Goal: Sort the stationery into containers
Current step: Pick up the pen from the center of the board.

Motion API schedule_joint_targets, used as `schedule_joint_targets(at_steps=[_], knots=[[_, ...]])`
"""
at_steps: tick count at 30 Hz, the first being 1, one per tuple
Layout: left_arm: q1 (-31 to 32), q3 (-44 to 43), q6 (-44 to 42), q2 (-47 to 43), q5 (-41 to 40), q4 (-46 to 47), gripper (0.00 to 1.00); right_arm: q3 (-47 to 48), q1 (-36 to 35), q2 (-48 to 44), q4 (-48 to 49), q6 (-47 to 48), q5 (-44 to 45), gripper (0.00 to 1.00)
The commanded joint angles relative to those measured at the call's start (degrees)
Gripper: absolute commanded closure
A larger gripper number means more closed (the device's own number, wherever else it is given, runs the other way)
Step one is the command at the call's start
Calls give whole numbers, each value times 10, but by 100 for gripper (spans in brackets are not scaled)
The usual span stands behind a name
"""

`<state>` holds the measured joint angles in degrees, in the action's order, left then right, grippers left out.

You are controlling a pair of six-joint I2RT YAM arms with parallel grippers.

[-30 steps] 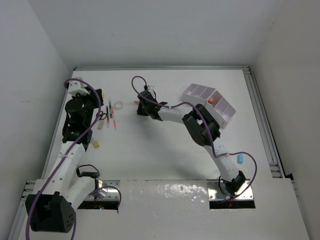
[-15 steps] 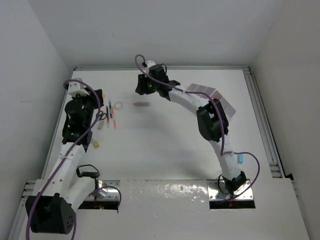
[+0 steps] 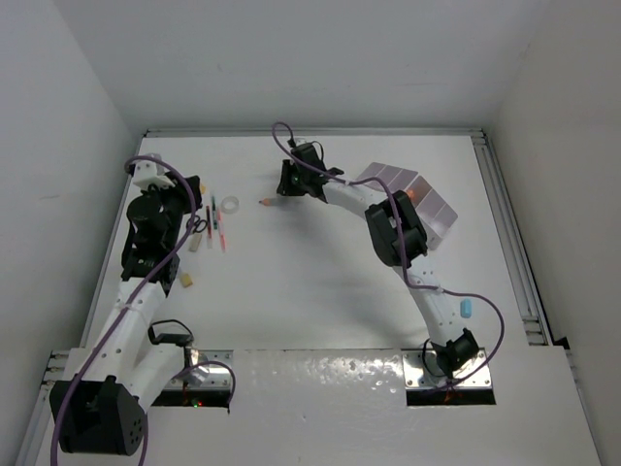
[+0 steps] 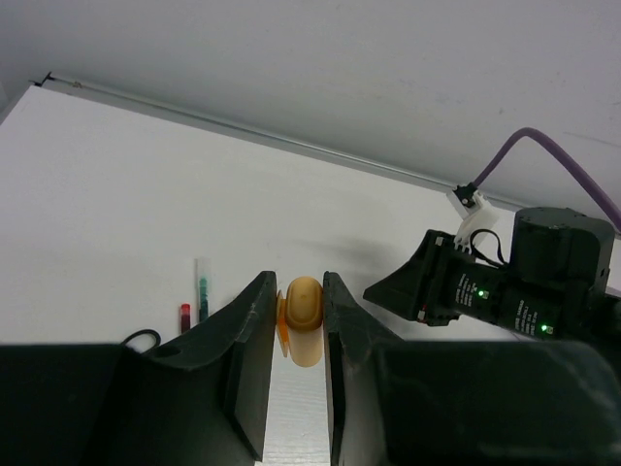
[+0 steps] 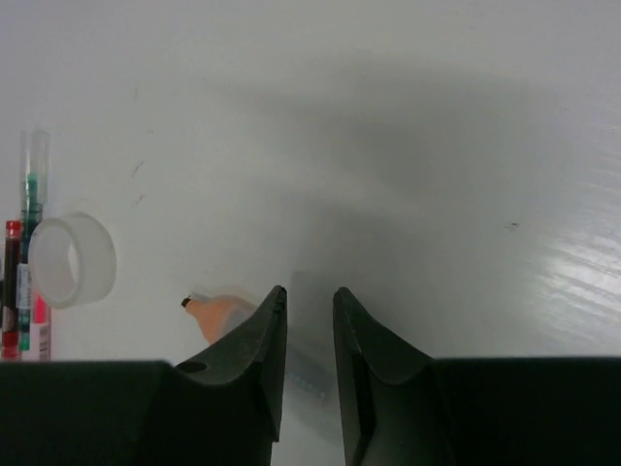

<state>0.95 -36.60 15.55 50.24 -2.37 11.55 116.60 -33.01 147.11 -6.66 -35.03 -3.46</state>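
I see my left fingers clamped on a small orange item, middle left of the top view, close to the side wall. My right fingers stand slightly apart over the pencil, upper centre. The organiser is well apart, upper right. The wrist view shows the pencil's black tip.

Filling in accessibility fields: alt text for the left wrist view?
The left gripper is shut on a small orange item, seen close up, with the white table behind. Two pens lie on the table at left; the right arm, black with green lights, is at right.
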Motion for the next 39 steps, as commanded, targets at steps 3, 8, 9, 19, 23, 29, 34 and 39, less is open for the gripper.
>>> schedule_joint_targets(at_steps=[3,8,9,19,23,29,34,39], knots=[[-8,4,11,-17,1,15,100,-7,-5,-25,13,-22,6,76],[-8,6,13,-17,5,20,100,-59,-6,-48,24,-12,-5,80],[-8,6,13,-18,5,21,100,-63,-8,-51,17,-2,-10,81],[-8,14,19,-20,16,17,100,-80,-20,-93,4,27,-18,83],[-8,16,18,-22,19,20,100,-88,-24,-108,8,53,-14,77],[-8,20,24,-22,20,16,100,-88,-30,-125,9,93,-15,72],[-8,22,26,-21,36,19,100,-59,-61,-111,-34,162,11,53],[-8,21,26,-20,35,17,100,-57,-66,-91,-56,124,70,46]])
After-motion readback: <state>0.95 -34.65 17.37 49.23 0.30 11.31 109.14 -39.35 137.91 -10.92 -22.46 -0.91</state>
